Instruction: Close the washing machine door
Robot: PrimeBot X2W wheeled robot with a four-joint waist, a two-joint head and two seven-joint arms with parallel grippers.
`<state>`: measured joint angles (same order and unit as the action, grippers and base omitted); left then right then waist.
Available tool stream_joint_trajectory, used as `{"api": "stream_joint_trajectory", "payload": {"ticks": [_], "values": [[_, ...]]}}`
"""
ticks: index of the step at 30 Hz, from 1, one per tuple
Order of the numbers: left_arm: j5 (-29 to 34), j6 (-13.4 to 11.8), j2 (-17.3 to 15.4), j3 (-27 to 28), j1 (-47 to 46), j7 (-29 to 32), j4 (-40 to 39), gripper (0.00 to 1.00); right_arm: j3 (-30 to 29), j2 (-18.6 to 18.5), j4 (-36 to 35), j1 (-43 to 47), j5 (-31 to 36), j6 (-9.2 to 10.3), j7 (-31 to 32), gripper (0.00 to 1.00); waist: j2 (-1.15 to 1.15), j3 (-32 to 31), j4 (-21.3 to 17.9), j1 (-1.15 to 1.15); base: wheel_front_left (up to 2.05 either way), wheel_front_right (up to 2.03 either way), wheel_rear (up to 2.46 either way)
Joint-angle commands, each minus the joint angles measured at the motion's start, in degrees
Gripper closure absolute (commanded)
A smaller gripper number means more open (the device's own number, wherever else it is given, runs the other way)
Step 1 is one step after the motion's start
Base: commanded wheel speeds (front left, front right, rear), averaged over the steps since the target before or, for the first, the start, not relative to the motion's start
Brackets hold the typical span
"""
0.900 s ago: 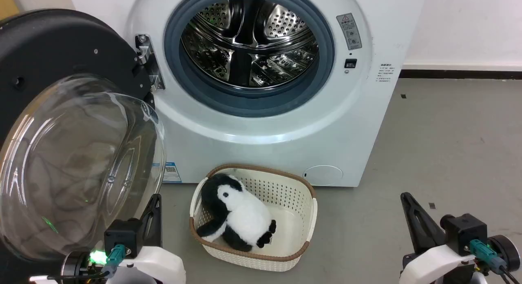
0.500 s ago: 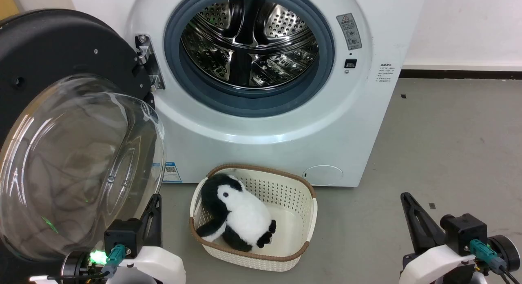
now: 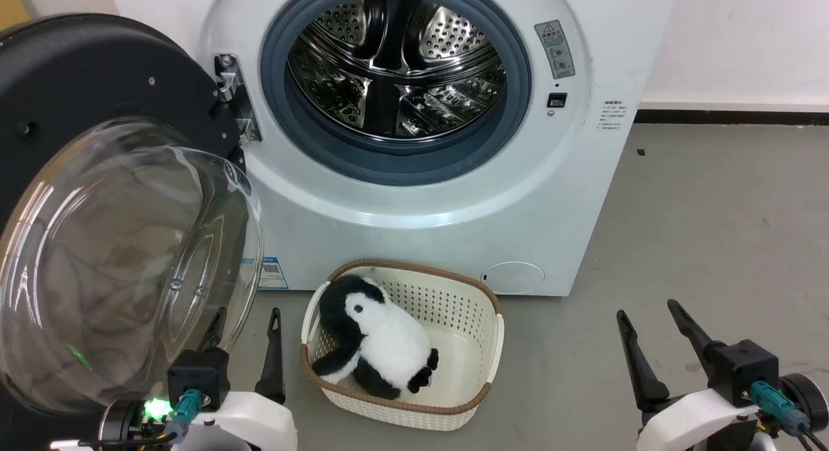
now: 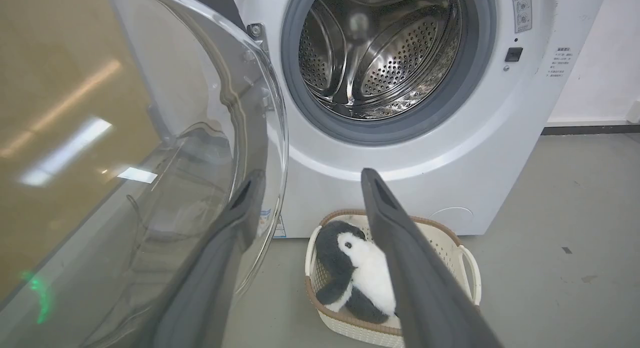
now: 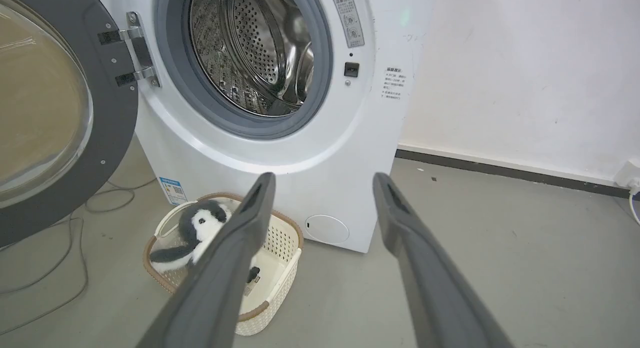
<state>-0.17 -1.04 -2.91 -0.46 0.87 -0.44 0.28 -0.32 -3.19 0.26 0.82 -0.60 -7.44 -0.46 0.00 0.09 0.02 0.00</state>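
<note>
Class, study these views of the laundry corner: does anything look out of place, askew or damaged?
Nothing looks damaged or spilled. The washing machine door hangs wide open on the left of the washing machine, and a plush penguin, not laundry, lies slumped in the cream basket on the floor in front.

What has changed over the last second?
Both grippers opened: the left gripper and the right gripper spread their fingers apart, holding nothing. The washing machine door stayed wide open, and the basket and plush penguin did not move.
</note>
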Motion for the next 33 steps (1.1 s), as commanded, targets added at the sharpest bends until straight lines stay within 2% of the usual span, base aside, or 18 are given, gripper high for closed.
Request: {"api": "stream_joint_trajectory", "payload": {"ticks": [1, 2, 3, 13, 21, 28, 33], "values": [[0.19, -0.64, -0.04, -0.22, -0.18, -0.57, -0.04, 0.06, -0.26, 0.02, -0.20, -0.08, -0.54, 0.00, -0.57, 0.00, 0.00, 0.02, 0.01, 0.00, 0.00, 0.00, 0.00], [0.23, -0.80, -0.08, -0.32, -0.22, -0.69, -0.07, 0.71, -0.32, 0.02, -0.23, -0.08, -0.63, 0.00, -0.69, 0.00, 0.00, 0.04, 0.03, 0.00, 0.00, 0.00, 0.00], [0.25, -0.97, -0.11, -0.43, -0.27, -0.81, -0.11, 1.00, -0.38, 0.03, -0.27, -0.09, -0.71, 0.00, -0.81, 0.00, 0.00, 0.05, 0.04, 0.00, 0.00, 0.00, 0.00], [0.31, -2.65, -1.15, -1.32, -1.57, -2.01, -1.76, 1.00, -0.96, 0.05, -0.54, -0.11, -1.53, -0.01, -2.00, 0.00, 0.00, 0.08, 0.71, 0.00, 0.00, 0.00, 0.00], [-0.56, -3.58, -2.47, -0.02, -3.71, -2.96, -5.29, 1.00, -1.33, 0.07, -0.74, -0.09, -2.31, -0.01, -2.96, 0.00, 0.00, 0.12, 1.67, 0.00, 0.00, 0.00, 0.00], [-1.92, -3.37, -3.84, 2.27, -6.50, -3.80, -8.50, 1.00, -1.77, 0.09, -0.81, 0.05, -2.99, -0.01, -3.80, 0.00, 0.00, 0.22, 2.89, 0.00, 0.00, 0.00, 0.00], [-4.32, -2.47, -3.61, 5.57, -8.68, -4.40, -10.04, 1.00, -1.94, 0.10, -0.82, 0.08, -3.46, -0.01, -4.40, 0.00, 0.00, 0.33, 4.05, 0.00, 0.00, 0.00, 0.00]]}}
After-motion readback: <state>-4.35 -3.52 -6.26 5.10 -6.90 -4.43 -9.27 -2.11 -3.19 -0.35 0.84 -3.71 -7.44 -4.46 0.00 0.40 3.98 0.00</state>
